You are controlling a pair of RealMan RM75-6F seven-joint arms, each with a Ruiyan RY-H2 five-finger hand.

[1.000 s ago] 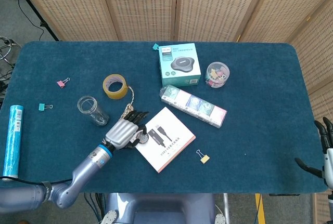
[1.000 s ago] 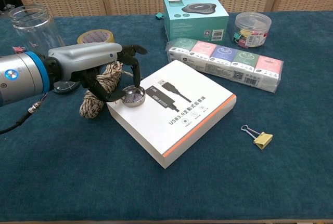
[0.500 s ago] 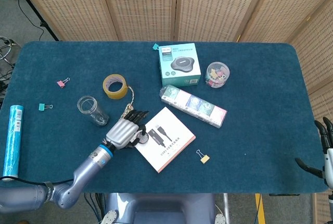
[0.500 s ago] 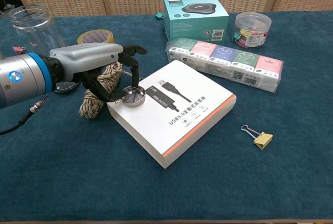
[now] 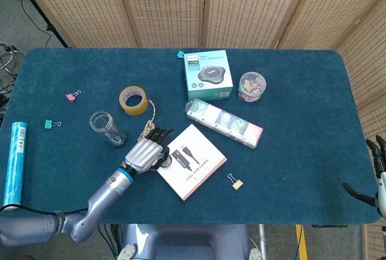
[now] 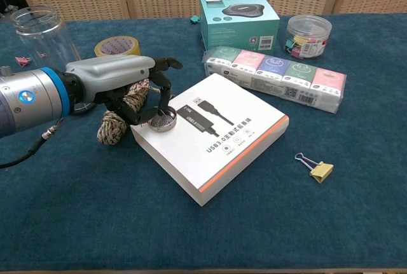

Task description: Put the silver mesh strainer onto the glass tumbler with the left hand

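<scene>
The silver mesh strainer (image 6: 164, 119) lies on the near-left corner of a white USB box (image 6: 216, 137), also seen in the head view as strainer (image 5: 165, 161) on box (image 5: 193, 160). My left hand (image 6: 121, 77) (image 5: 143, 151) arches over it, a fingertip on its far rim and the thumb at its left edge, pinching it. The glass tumbler (image 5: 107, 128) (image 6: 43, 32) stands upright, empty, to the left behind the hand. My right hand (image 5: 377, 172) hangs at the table's right edge, fingers apart, holding nothing.
A rope coil (image 6: 117, 118) lies under my left hand. Yellow tape roll (image 5: 133, 100), teal box (image 5: 208, 74), tissue pack (image 5: 224, 122) and clip jar (image 5: 252, 86) sit behind. A yellow binder clip (image 5: 235, 181) lies near the front; a blue tube (image 5: 14, 163) lies far left.
My left hand has shifted slightly right and its fingers have come down onto the strainer. The strainer stays on the box. The right hand has barely moved.
</scene>
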